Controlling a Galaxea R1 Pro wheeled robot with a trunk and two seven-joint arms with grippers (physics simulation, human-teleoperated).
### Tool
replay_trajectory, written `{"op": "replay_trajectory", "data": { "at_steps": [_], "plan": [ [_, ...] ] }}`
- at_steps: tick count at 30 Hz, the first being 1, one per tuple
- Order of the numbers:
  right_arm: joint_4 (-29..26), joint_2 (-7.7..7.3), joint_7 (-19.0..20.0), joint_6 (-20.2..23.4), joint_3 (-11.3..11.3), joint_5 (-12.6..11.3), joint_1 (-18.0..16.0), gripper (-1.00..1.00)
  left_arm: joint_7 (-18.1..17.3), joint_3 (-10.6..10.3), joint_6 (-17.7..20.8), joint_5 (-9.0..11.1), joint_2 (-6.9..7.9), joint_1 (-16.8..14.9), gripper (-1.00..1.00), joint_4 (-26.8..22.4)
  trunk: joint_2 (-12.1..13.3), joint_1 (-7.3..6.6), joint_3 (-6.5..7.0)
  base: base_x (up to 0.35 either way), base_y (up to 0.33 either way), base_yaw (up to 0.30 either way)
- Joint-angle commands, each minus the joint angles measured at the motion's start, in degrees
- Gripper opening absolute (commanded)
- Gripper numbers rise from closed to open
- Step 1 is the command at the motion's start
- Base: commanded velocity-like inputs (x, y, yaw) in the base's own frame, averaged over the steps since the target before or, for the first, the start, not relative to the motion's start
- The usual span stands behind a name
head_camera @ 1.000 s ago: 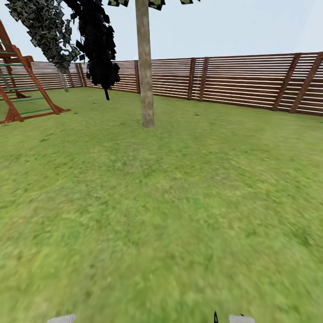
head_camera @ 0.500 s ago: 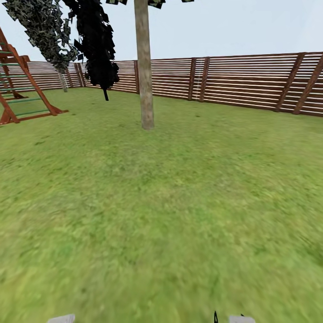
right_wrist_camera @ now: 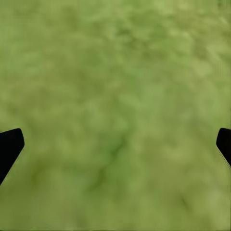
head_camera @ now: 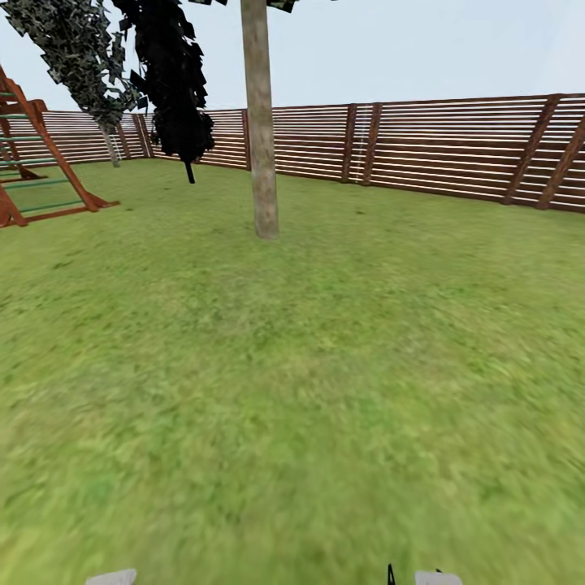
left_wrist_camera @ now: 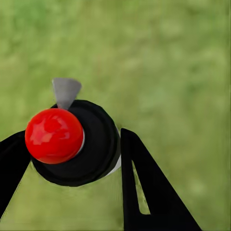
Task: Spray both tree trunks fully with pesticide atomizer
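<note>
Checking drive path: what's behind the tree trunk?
Behind the tree trunk a brown slatted fence runs along the edge of the grass lawn. The fence section directly behind the trunk is covered.

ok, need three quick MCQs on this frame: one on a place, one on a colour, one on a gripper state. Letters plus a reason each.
1. Where does the climbing frame stand in the head view?
A. far left
B. far right
C. centre

2. What colour is the ball on the atomizer?
A. blue
B. red
C. yellow

3. How is the right gripper?
A. shut on the atomizer
B. shut, holding nothing
C. open

Answers: 1 A, it sits at the left edge, before the fence. 2 B, a glossy red ball tops the black body. 3 C, its fingertips sit far apart over bare grass.
</note>
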Motion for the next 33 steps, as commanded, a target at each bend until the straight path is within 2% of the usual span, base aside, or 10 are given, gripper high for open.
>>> {"op": "replay_trajectory", "data": {
  "at_steps": [1,33],
  "plan": [
    [0.0,0.00,0.0,0.0,0.0,0.0,0.0,1.00,0.0,0.0,0.0,0.0,0.00,0.0,-1.00,0.0,0.0,0.00,0.00,0.339,0.000,0.000],
    [0.0,0.00,0.0,0.0,0.0,0.0,0.0,1.00,0.0,0.0,0.0,0.0,-0.01,0.0,-1.00,0.0,0.0,0.00,0.00,0.339,0.000,0.000]
  ]
}}
